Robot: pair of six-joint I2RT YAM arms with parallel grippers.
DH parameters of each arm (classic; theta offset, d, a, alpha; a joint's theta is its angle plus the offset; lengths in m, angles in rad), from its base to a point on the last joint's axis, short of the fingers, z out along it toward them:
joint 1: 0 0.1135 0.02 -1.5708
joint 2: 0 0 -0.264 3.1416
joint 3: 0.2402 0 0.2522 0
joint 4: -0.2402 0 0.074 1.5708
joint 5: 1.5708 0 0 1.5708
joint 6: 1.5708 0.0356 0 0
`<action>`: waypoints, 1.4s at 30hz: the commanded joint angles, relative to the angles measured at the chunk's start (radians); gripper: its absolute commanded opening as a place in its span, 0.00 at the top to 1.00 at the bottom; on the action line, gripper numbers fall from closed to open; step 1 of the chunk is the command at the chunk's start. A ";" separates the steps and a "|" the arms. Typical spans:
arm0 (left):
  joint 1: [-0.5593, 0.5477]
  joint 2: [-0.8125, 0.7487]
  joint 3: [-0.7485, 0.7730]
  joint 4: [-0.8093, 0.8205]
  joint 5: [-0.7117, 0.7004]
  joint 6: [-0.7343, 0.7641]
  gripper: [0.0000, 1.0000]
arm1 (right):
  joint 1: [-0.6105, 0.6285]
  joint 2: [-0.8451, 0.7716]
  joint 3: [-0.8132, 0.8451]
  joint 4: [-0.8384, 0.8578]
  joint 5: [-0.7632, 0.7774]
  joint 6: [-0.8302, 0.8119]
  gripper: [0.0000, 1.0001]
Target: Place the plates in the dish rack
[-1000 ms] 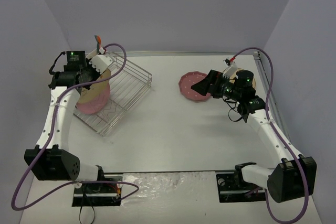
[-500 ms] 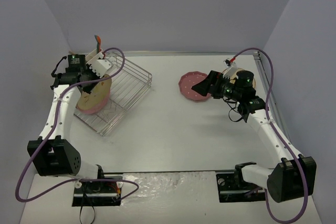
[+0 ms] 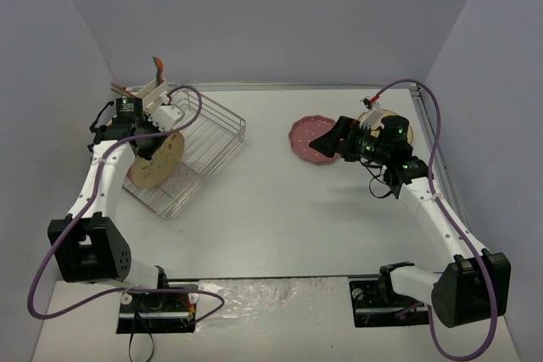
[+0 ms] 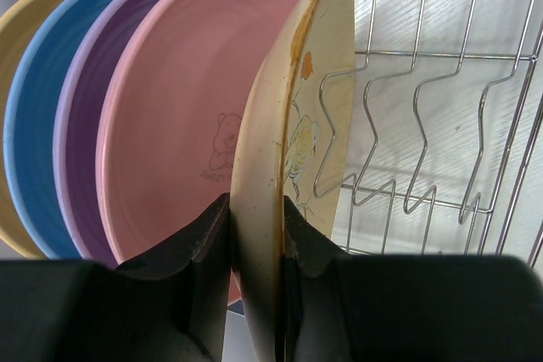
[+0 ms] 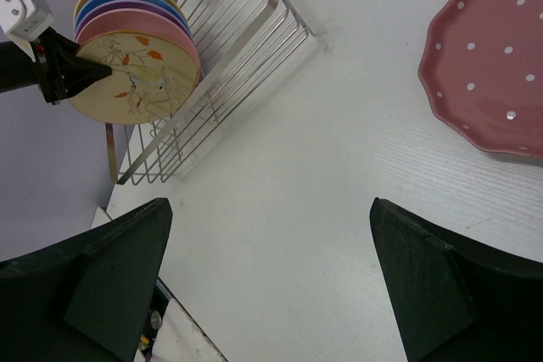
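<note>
Left wrist view: the left gripper (image 4: 256, 226) is clamped on the rim of a cream plate (image 4: 293, 150) with a bird print, holding it upright on edge in the dish rack (image 4: 424, 125). It stands just beside the pink plate (image 4: 178, 125), with the purple (image 4: 81, 116), blue (image 4: 34, 108) and yellow (image 4: 17, 31) plates lined up beyond. On the right of the table (image 5: 339, 167), the right gripper (image 5: 267, 209) hangs with its jaws wide, near the dotted plate (image 5: 492, 65) lying flat.

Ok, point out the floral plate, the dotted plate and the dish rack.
floral plate (image 4: 303, 146), left wrist view, printed face.
dotted plate (image 5: 492, 50), right wrist view, inner face.
dish rack (image 3: 201, 155), top external view, bare wire floor.
</note>
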 commanded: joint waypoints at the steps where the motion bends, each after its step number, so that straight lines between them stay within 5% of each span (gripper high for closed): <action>1: 0.008 -0.035 0.029 0.133 0.017 -0.028 0.85 | -0.006 -0.010 0.013 0.054 -0.022 0.002 0.00; 20: 0.007 -0.136 -0.006 0.208 -0.042 -0.068 0.45 | -0.007 -0.021 0.035 0.047 0.033 0.024 0.00; 26: 0.005 -0.223 0.001 0.261 -0.091 -0.166 0.34 | -0.012 -0.021 0.062 -0.063 0.247 0.027 0.00; 33: -0.001 -0.367 -0.021 0.295 -0.158 -0.407 0.18 | -0.064 0.037 0.129 -0.236 0.733 0.068 0.00; 38: -0.067 -0.469 -0.070 0.251 -0.217 -0.603 0.04 | -0.204 0.153 0.150 -0.263 0.836 0.162 0.01; 42: -0.134 -0.560 -0.122 0.167 -0.208 -0.725 0.03 | -0.327 0.299 0.201 -0.262 0.833 0.163 0.05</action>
